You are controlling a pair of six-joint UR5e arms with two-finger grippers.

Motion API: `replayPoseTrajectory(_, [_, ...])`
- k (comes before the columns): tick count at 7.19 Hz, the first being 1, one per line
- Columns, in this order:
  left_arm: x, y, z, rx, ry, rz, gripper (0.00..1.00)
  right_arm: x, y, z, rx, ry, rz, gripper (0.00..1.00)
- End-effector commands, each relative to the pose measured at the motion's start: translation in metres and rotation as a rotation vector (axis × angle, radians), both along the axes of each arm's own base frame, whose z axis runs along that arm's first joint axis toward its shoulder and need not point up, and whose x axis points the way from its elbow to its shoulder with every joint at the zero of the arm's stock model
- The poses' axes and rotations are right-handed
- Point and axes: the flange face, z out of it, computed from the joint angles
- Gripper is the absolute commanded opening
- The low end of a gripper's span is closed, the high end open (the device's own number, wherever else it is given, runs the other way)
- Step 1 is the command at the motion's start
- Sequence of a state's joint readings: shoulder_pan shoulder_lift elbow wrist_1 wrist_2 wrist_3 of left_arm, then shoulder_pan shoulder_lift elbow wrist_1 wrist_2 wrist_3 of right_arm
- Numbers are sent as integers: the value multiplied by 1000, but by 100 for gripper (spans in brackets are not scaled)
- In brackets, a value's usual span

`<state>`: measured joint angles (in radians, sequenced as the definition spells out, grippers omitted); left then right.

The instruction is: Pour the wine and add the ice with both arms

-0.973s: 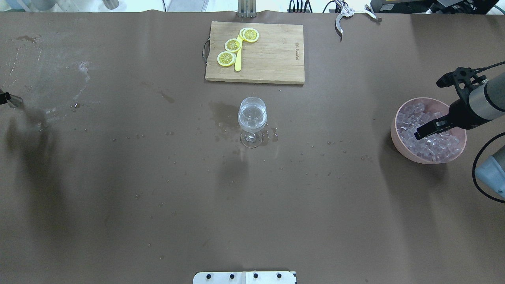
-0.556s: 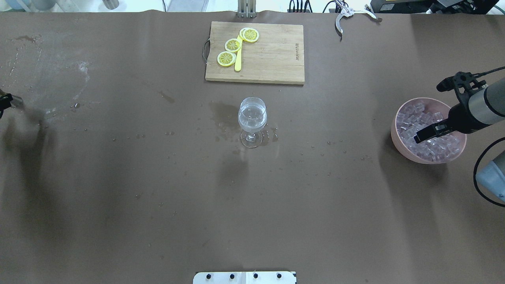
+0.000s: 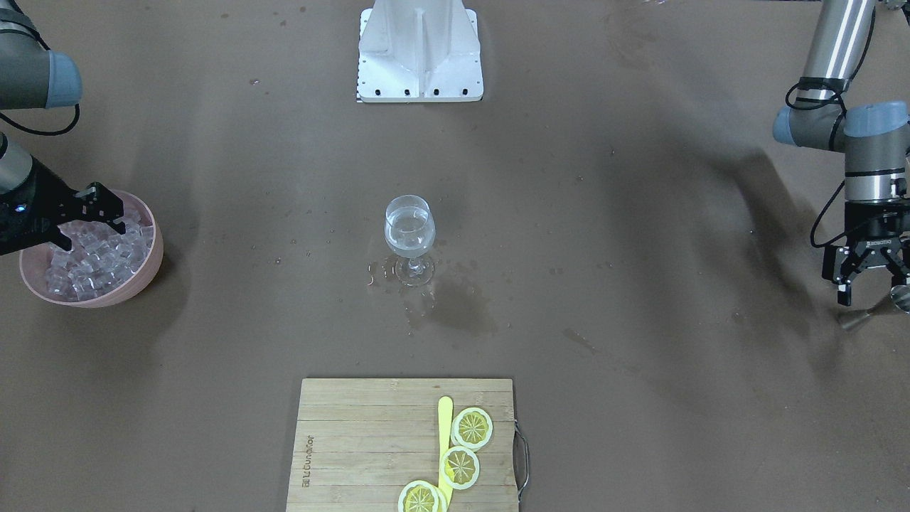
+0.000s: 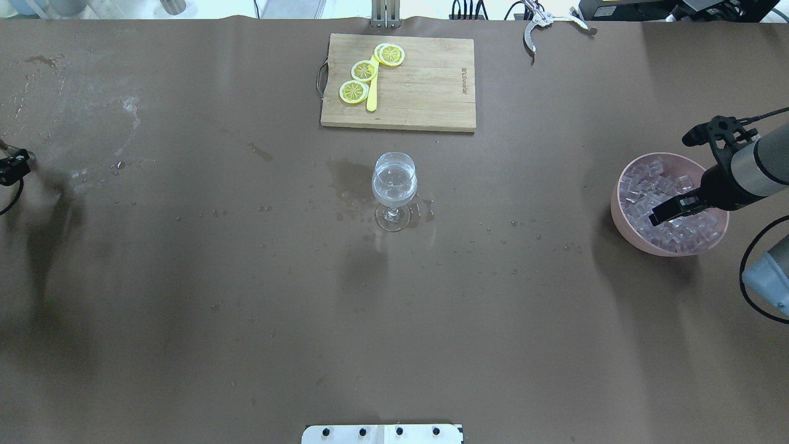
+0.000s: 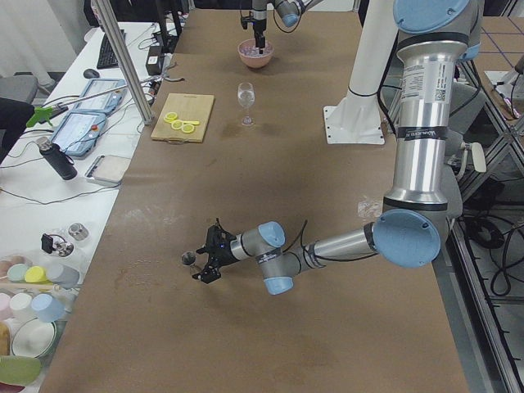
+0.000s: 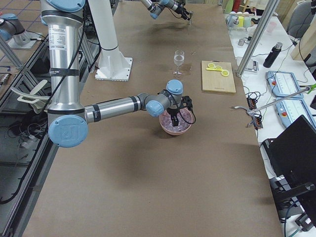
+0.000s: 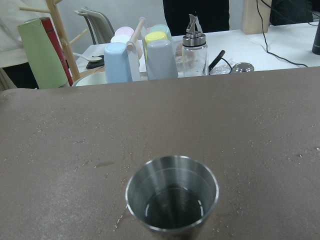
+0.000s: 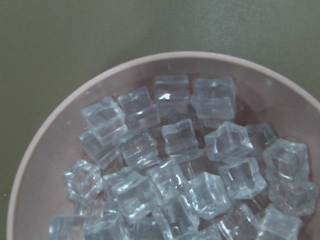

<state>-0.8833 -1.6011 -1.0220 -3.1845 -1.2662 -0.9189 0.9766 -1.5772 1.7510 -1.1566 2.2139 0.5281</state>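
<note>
Pouring: still to come. At the left edge of the desk (image 4: 185,296) the metal cup (image 7: 172,197) stands upright with only a little liquid in its bottom.
Left gripper (image 3: 866,288): fingers apart, just beside the cup and not holding it.
Wine glass (image 4: 394,188): upright in the middle of the desk, closer to the cutting board (image 4: 425,92) at the far edge than to the robot's edge.
Wine (image 4: 393,194): in the glass, filling part of its bowl. No cube shows in it. Wet patches (image 4: 345,176) lie on the desk round the foot.
Pink bowl (image 4: 618,213): near the desk's right edge, well apart from the glass.
Ice (image 8: 175,165): every cube I can see lies heaped in the bowl.
Right gripper (image 4: 661,213): tips down among the cubes. Its fingers are apart, not pinched on one.
Left to do: by my reckoning the pouring and the whole ice half remain. A cube has to be taken up, carried across to the glass and dropped in.
</note>
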Motion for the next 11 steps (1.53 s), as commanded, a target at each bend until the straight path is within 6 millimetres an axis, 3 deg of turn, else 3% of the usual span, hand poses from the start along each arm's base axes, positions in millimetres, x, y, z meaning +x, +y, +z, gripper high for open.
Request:
replayPoseTrajectory(1, [8, 2, 4, 17, -2, -2, 89, -1, 0, 3, -7, 3, 2, 85])
replayPoseTrajectory(4, [9, 3, 3, 21, 3, 14, 80, -1, -1, -5, -5, -12, 2, 70])
replayPoseTrajectory(5, [7, 4, 5, 18, 1, 14, 77, -1, -1, -10, 0, -21, 1, 70])
replayPoseTrajectory(7, [6, 6, 14, 7, -9, 13, 76, 3, 7, -40, -1, -85, -24, 71])
replayPoseTrajectory(11, [6, 3, 13, 13, -4, 8, 70, -4, -1, -27, -15, -61, -17, 73])
